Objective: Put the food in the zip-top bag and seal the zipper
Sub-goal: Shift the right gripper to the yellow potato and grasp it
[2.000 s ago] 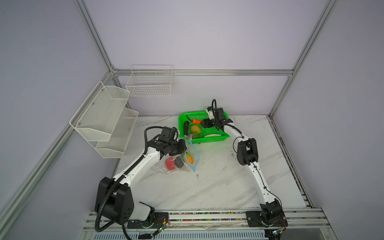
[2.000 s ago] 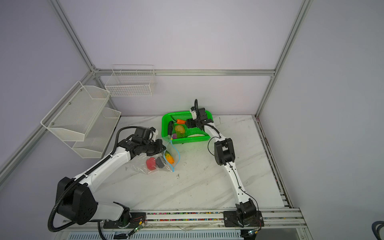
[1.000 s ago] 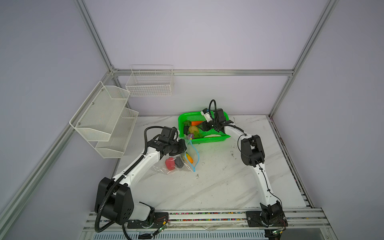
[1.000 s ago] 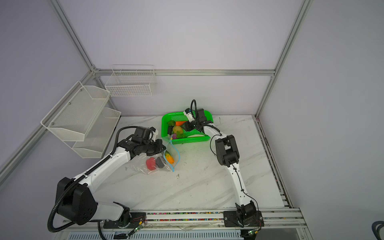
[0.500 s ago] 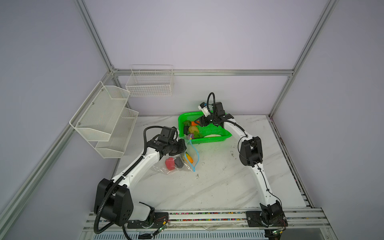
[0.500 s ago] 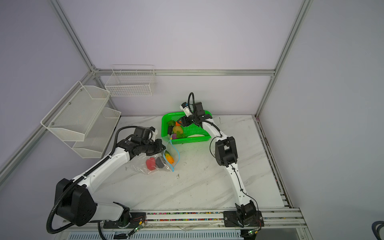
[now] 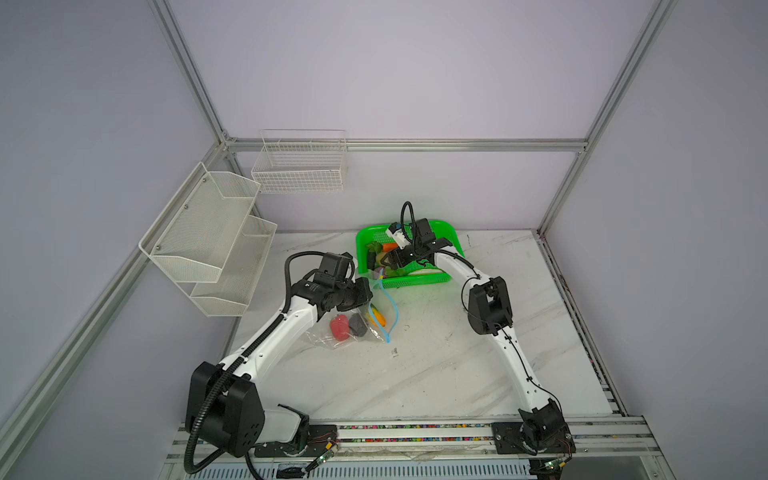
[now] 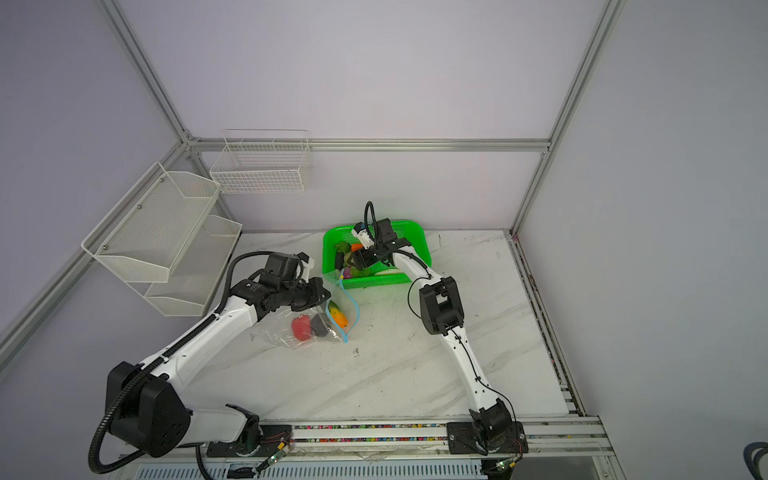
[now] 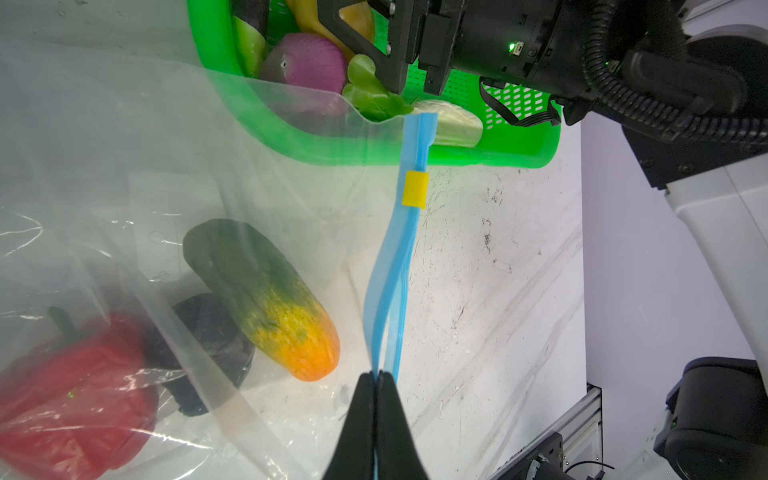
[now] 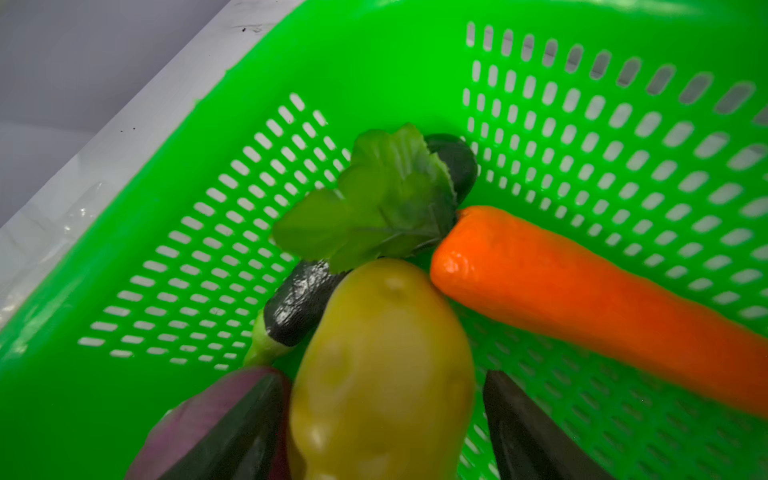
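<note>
bag count: one clear crinkly zip-top bag (image 9: 124, 145) on the marble table (image 7: 415, 374), three pieces inside: one red pepper (image 9: 70, 395), one dark lump (image 9: 208, 332), one green-to-orange gourd (image 9: 266, 291). left gripper (image 9: 376, 380) jaws pressed together on the light blue zipper strip (image 9: 399, 270), along from its one yellow slider tab (image 9: 414, 189). right gripper (image 10: 384, 374) jaws spread inside the bright green perforated basket (image 10: 582, 124), straddling one yellow potato (image 10: 382, 332); beside it one orange carrot (image 10: 582, 282), one purple onion (image 10: 199, 415), one dark eggplant (image 10: 299, 303), one green leaf (image 10: 382, 199).

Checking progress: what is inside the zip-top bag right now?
Through the clear zip-top bag: a red pepper, a green-to-orange vegetable and a dark piece, partly covered by both, so unidentifiable.
</note>
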